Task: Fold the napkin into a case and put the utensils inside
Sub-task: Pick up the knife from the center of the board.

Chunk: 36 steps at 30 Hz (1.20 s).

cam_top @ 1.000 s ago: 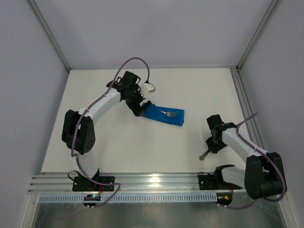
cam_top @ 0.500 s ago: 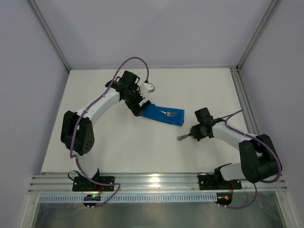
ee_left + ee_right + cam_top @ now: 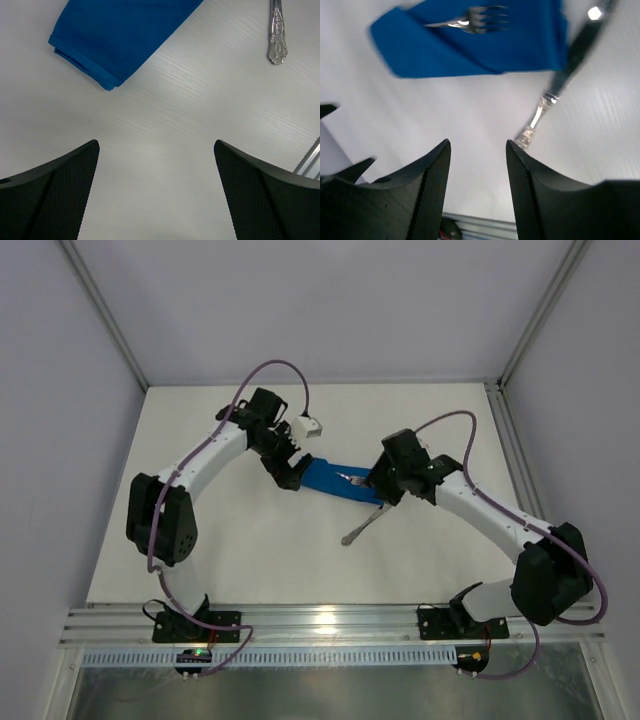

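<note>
1. Bright blue cloth case [image 3: 330, 480], folded narrow and flat: it lies near the middle of the white table [image 3: 250, 560], its long axis running from 10 to 4 o'clock in the overhead view.
2. Silver metal fork [image 3: 355, 479]: it rests on top of the case, toward the 4 o'clock end, with its tines in plain sight.
3. Slim silver metal utensil with an ornate handle [image 3: 360, 527]: it lies on the bare table at 5 o'clock of the case, running from 1 to 7 o'clock. Its upper end reaches the case's right end. The blur hides whether it is tucked inside.
4. Left gripper [image 3: 156, 150]: it hovers at the 10 o'clock end of the case, jaws spread wide, nothing between them.
5. Right gripper [image 3: 476, 147]: it hangs over the 4 o'clock end of the case, jaws parted and released. The ornate utensil lies outside the gap, at 2 o'clock of the fingers in the wrist view.
</note>
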{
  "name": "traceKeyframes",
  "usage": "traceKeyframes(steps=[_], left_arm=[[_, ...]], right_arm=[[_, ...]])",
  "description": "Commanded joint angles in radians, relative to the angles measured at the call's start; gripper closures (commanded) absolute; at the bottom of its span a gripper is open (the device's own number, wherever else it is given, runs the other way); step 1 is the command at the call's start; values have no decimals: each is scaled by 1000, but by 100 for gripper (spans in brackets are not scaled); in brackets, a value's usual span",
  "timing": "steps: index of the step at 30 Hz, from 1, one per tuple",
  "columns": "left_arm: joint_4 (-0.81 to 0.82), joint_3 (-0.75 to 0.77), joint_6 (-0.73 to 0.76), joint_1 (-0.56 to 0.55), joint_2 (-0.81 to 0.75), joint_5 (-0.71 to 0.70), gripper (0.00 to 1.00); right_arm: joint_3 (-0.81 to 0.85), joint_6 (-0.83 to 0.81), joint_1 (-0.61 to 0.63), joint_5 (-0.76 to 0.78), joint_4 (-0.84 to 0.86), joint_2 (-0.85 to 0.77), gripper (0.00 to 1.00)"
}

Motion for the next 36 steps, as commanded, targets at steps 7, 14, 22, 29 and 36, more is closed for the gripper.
traceKeyframes(steps=[7, 14, 22, 29, 36], left_arm=[[-117, 16, 35, 160, -106, 116, 1], [-155, -32, 61, 221, -147, 101, 1], [-141, -27, 51, 233, -143, 104, 1], [-144, -30, 61, 235, -135, 101, 1], [-138, -30, 56, 235, -129, 109, 1]], right_arm=[[373, -1637, 39, -355, -107, -2, 47], [429, -2254, 148, -207, -404, 242, 44], [388, -2400, 214, -138, -390, 397, 44], [294, -2397, 214, -109, -304, 434, 44], [166, -2353, 217, -63, -121, 416, 45]])
